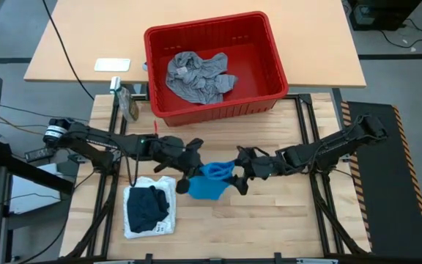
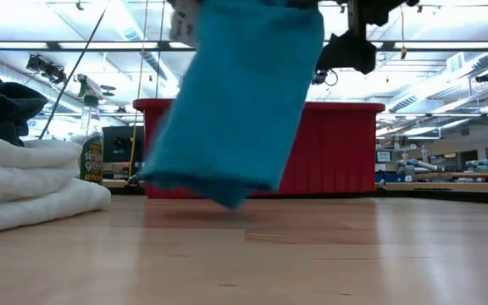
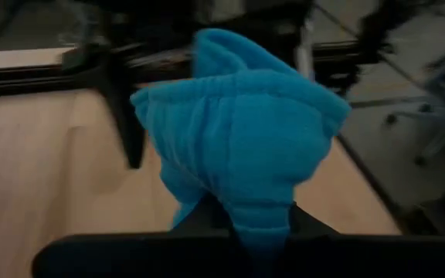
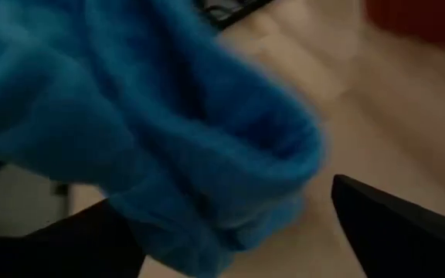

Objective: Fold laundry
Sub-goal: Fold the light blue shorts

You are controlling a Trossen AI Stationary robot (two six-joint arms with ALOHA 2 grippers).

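Note:
A bright blue garment (image 1: 212, 183) hangs bunched over the middle of the table, with my left gripper (image 1: 190, 174) shut on it from the left side. In the low view its lower end (image 2: 227, 188) hangs close to the tabletop; I cannot tell whether it touches. My right gripper (image 1: 239, 178) stands open at the garment's right side. In the right wrist view the blue cloth (image 4: 168, 131) bulges in front of one of its fingers (image 4: 91, 243), and I cannot tell whether they touch. The other finger (image 4: 392, 232) is bare. My left gripper pinches a gathered, ribbed edge of the blue garment (image 3: 259, 224) between its two fingers (image 3: 207, 224). Several layers are bunched together there. The fingers come slanting down from the table's left. The rest of the cloth (image 3: 242, 131) billows out in front of the gripper and hangs down.
A red basket (image 1: 269, 59) at the far side holds a grey garment (image 1: 196, 77). A folded white cloth with a navy piece on top (image 1: 149, 209) lies at the near left. A spray bottle (image 1: 129, 106) stands left of the basket. Bare wood lies near and right.

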